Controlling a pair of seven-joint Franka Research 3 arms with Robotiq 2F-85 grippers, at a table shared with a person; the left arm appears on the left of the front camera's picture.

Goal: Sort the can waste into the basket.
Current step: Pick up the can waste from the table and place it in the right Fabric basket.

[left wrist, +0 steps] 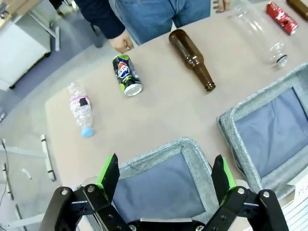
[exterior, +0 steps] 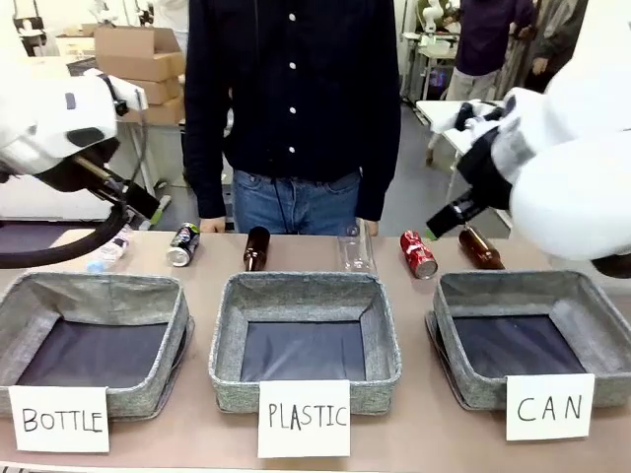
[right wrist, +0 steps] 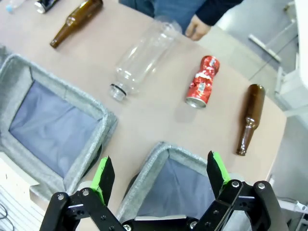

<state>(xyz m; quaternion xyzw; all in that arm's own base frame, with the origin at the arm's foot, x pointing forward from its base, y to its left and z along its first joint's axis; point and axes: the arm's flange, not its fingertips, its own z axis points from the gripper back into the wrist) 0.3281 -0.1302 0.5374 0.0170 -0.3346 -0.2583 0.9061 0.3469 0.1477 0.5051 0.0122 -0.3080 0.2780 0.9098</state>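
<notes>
Dented red aluminium drink can [right wrist: 202, 81] lies on table [right wrist: 159, 120] at 10 o'clock of square grey fabric "CAN" basket [right wrist: 144, 178]; likely light, thin-walled, crushable, so pinch mid-body across its pinched waist. Black logo can [left wrist: 126, 74] far left. Right gripper [right wrist: 158, 177] and left gripper [left wrist: 166, 175] both spread, empty.

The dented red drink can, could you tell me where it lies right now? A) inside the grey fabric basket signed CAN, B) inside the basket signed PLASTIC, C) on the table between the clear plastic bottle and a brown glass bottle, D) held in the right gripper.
C: the dented red drink can lies on the table beyond the baskets, the clear plastic bottle on one side and a brown glass bottle on the other.
</notes>
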